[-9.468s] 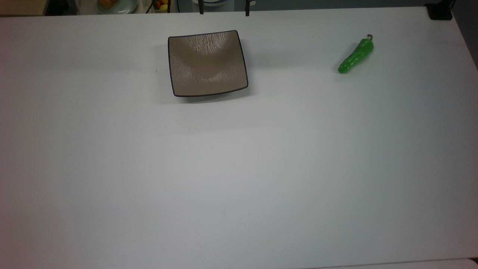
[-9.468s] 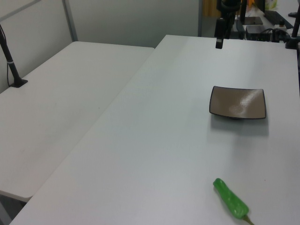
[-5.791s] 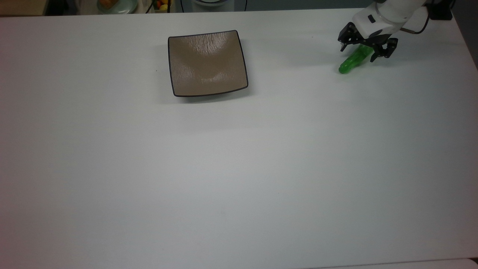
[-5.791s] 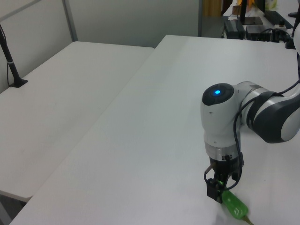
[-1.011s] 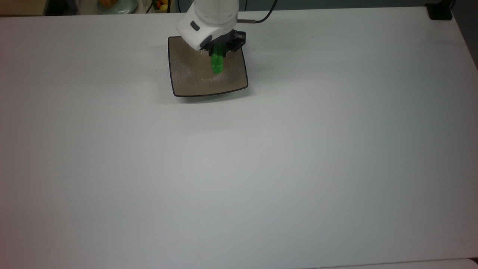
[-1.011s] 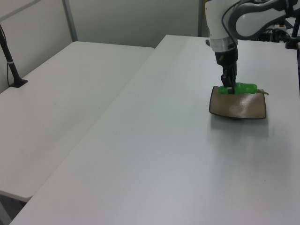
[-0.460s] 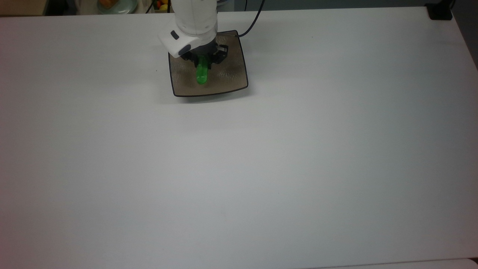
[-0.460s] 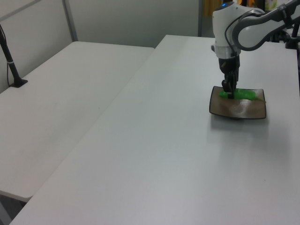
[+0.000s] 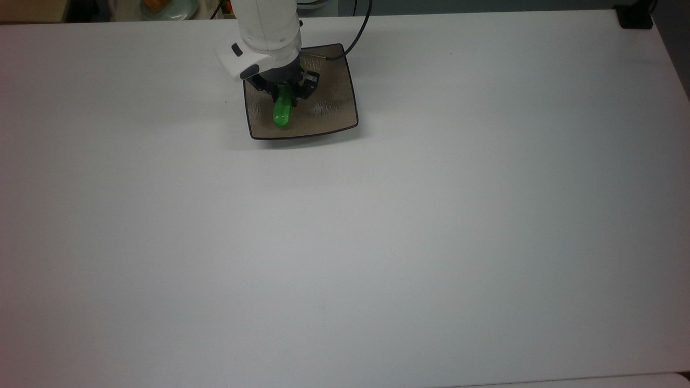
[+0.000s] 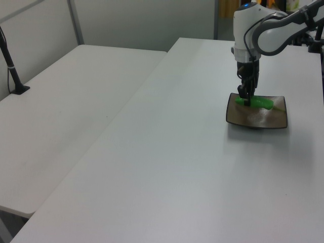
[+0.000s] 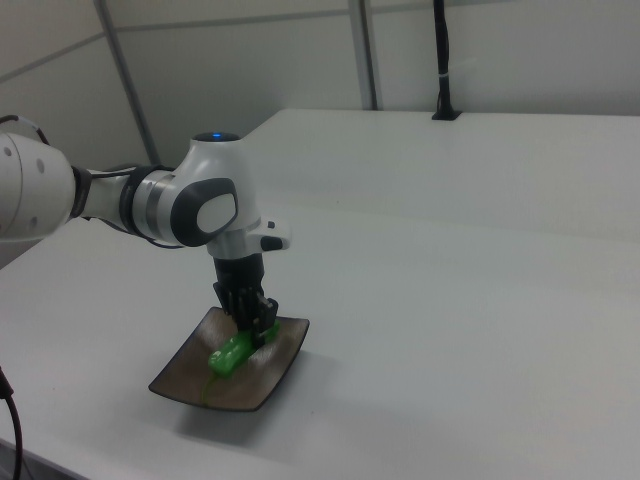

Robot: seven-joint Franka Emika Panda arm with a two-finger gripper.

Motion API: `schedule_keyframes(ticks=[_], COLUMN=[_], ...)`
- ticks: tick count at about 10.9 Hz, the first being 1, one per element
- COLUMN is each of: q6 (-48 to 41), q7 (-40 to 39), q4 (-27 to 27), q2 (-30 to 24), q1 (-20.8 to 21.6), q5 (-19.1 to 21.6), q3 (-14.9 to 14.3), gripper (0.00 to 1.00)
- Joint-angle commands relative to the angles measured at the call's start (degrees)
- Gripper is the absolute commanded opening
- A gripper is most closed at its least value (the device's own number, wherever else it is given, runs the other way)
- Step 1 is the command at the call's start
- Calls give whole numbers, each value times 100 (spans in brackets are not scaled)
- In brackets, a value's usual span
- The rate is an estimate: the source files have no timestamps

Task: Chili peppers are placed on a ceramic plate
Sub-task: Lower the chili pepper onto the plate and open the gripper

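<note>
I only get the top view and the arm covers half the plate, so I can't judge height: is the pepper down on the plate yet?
Observer: In the right view, the green chili pepper looks low enough that its free end appears to rest on the floor of the square brown plate.
Operator: Is it hanging over an edge?
Observer: No. In the left view it lies nearly level across the plate, inside the upturned rim.
Operator: Has the gripper let go?
Observer: Not by the right view: the gripper is closed around the pepper's other end.
</note>
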Motion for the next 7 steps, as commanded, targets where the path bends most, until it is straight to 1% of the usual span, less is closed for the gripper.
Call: schedule_keyframes(ticks=[1, 4, 5, 7], q6=[174, 174, 183, 192], q7=[110, 128, 302, 392], q4=[-198, -180, -172, -163], q2=[-95, 54, 81, 151], q1=[17, 26, 26, 26], q5=[234, 340, 340, 340], q3=[-25, -25, -25, -25], gripper=[4, 4, 4, 5])
